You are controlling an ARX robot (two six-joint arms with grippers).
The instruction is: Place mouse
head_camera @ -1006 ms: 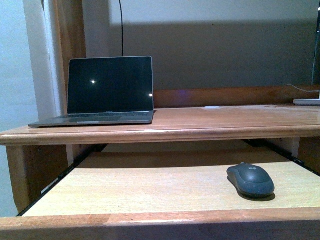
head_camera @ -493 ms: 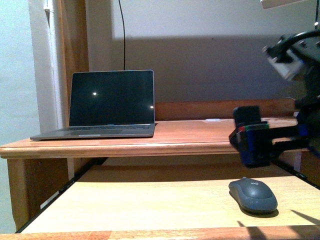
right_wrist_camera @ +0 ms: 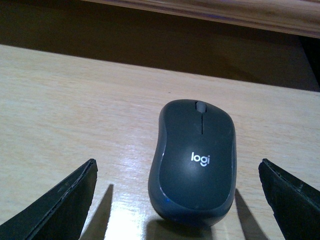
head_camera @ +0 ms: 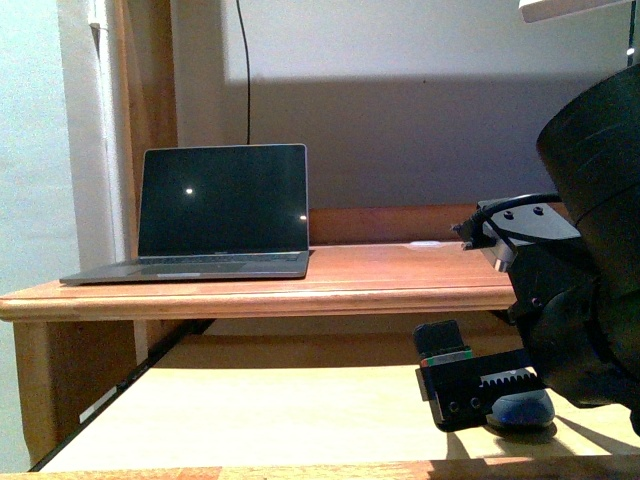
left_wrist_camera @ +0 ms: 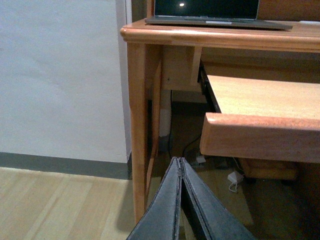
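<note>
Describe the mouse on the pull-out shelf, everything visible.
The mouse is a small dark grey-blue oval with a smooth domed shell, plastic by its look and faintly glossy. A grey scroll wheel sits in a seam at the end away from the right hand, and a white "logi" logo marks its back. It lies flat, top up, on the pale wood pull-out shelf. The hand is open, one finger on each side, apart from it.

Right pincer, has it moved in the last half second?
Yes. The right pincer dropped from level with the desktop edge to below it, now open astride the mouse on the sliding shelf.
</note>
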